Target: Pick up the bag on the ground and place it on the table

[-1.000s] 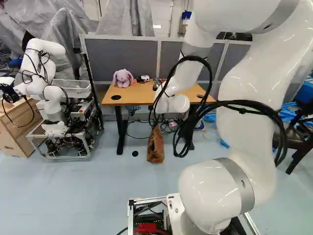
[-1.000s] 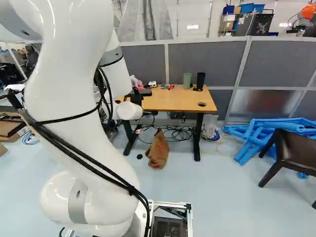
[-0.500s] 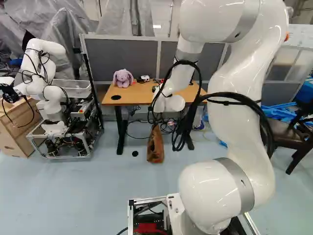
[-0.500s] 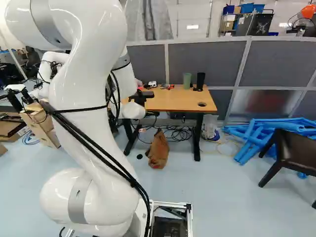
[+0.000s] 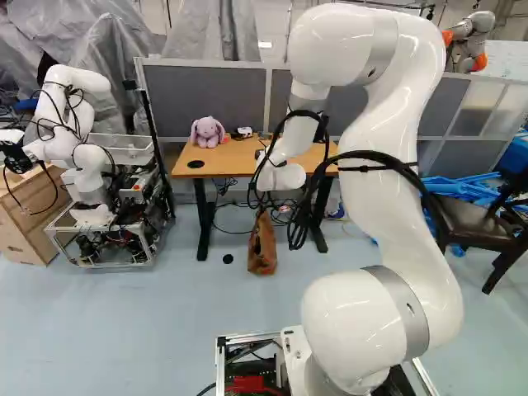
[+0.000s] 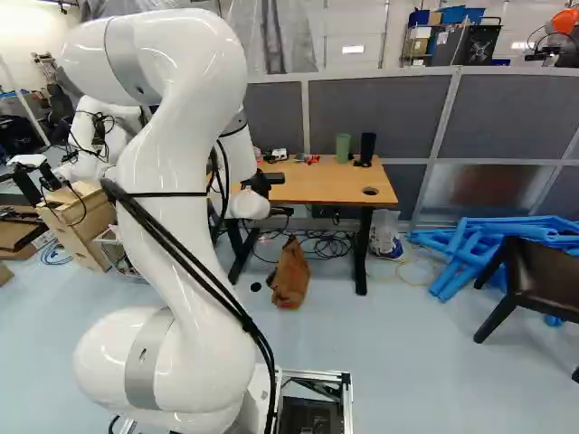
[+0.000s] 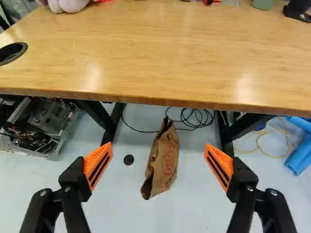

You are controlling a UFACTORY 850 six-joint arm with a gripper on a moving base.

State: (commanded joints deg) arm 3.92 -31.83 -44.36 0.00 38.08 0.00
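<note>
Bringing its elbow lower in both base views, had shifted the white jointed arm [image 5: 379, 214] against its base joint [image 5: 351, 330], without any drive of the base. Held the black, orange-padded claw [image 7: 158, 154] spread wide and empty, with the crumpled brown paper bag [image 7: 164, 165] ahead between the fingers, unmoved on the pale floor [image 7: 121, 191] near the wooden tabletop [image 7: 160, 58]. Probably needed further lowering before any pinch, clear of the tabletop's front edge.
</note>
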